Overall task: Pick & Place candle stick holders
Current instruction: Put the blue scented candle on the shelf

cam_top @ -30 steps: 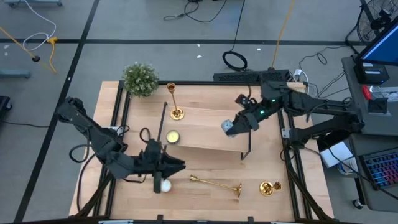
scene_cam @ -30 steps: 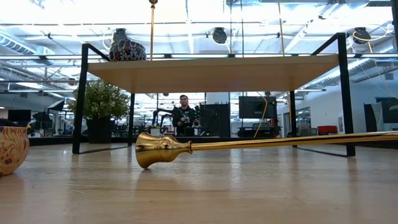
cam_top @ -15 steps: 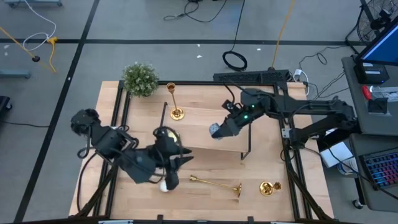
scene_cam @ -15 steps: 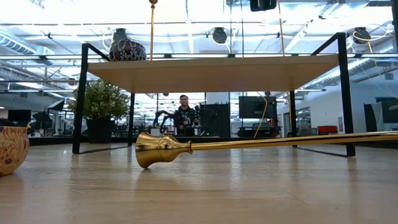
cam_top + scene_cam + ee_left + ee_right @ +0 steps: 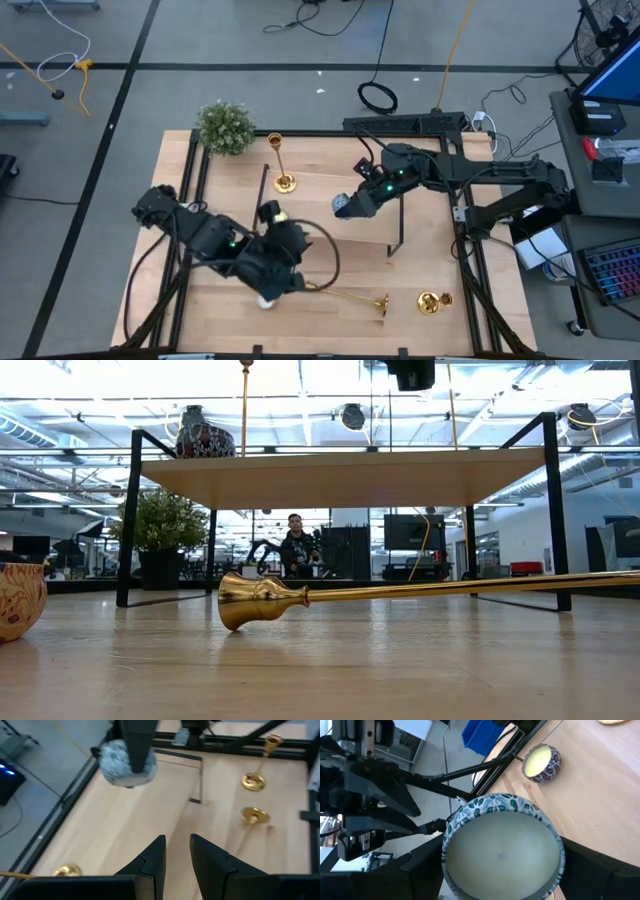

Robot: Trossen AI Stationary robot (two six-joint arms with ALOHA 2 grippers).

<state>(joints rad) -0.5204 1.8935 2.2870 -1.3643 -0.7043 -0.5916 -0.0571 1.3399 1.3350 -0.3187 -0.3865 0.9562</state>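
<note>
Looking straight down, the high view shows a wooden table [image 5: 330, 320] with a light wooden shelf [image 5: 330, 205] across its middle. One candle stick holder [image 5: 282, 165] stands upright at the shelf's far left, near a small potted plant [image 5: 225, 127]. A second candle stick holder [image 5: 350, 296] lies flat on the table in front of the shelf, its base to the right. A third gold holder [image 5: 433, 301] sits near the table's front right corner. The left gripper [image 5: 290, 275] hangs over the table just left of the lying holder; the right gripper [image 5: 342, 206] is above the shelf and grips a patterned candle cup [image 5: 340, 207].

In the low view the lying holder stretches across the table, its flared top [image 5: 255, 600] pointing left, the shelf behind it. A patterned jar [image 5: 204, 435] stands on the shelf top, and a person [image 5: 295, 545] stands far back in the room.

The left wrist view shows that arm's fingers [image 5: 152, 865] a narrow gap apart with nothing between them, above bare wood.

In the right wrist view the wide-spread fingers [image 5: 427, 870] clasp the candle cup [image 5: 502, 850], pale wax filling it; another small candle [image 5: 541, 762] sits on the wood beyond.
</note>
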